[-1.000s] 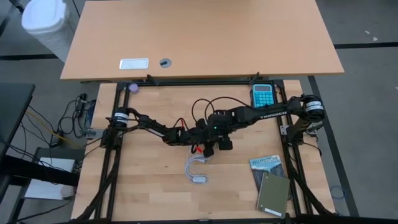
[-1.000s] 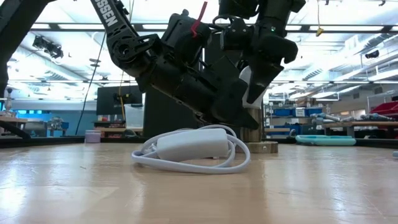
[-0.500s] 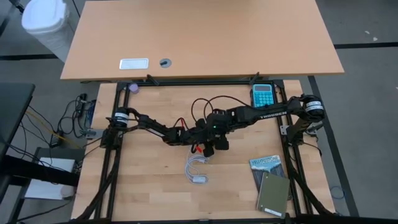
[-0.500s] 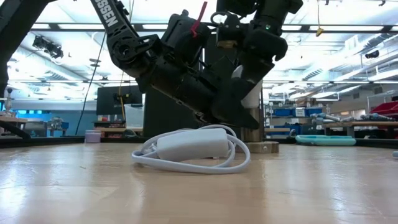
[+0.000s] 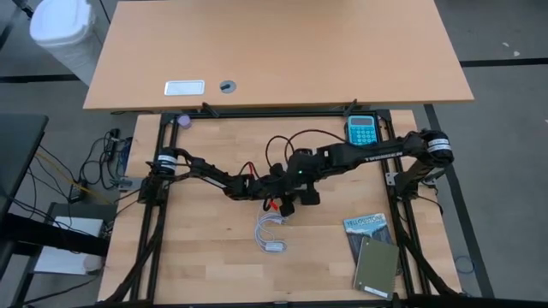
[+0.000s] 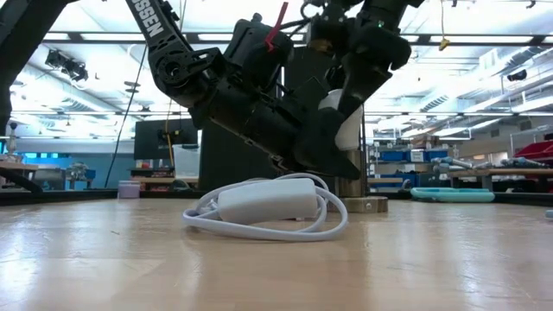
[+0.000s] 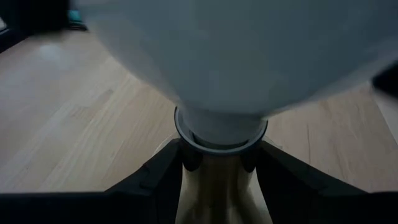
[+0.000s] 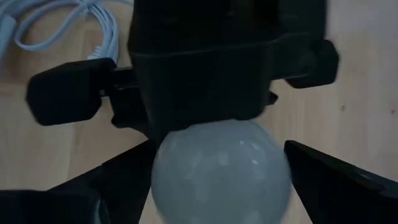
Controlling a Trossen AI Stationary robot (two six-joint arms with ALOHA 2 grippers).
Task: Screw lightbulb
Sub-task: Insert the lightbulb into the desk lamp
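Observation:
The lightbulb (image 8: 221,165) stands upright in a socket. Its white globe (image 6: 344,121) shows in the low view and fills the top of the left wrist view (image 7: 236,50). The socket's base (image 6: 367,205) rests on the table. Its white cord with an inline switch (image 6: 263,203) lies coiled in front (image 5: 272,235). My left gripper (image 7: 219,165) is shut on the socket below the bulb. My right gripper (image 8: 217,180) hangs open above the bulb, one finger (image 8: 106,193) on each side of the globe. I cannot tell whether they touch it. My left gripper pinches the socket's tan stem (image 7: 217,190) between its two fingers, just under the white collar (image 7: 221,132). The fingers come slanting down from the table's left side and lie across the stem. The socket stands upright with its base on the table.
A teal calculator (image 5: 362,131) lies at the far right of the table, and two booklets (image 5: 372,252) lie near the right front. A larger desk (image 5: 274,51) stands beyond the far edge. Bare wood lies in front of the cord.
My right gripper has tipped, and its fingertips have drawn up along the bulb, so more of the white globe shows below them in the low view. The bulb, the socket and the cord have stayed where they were.

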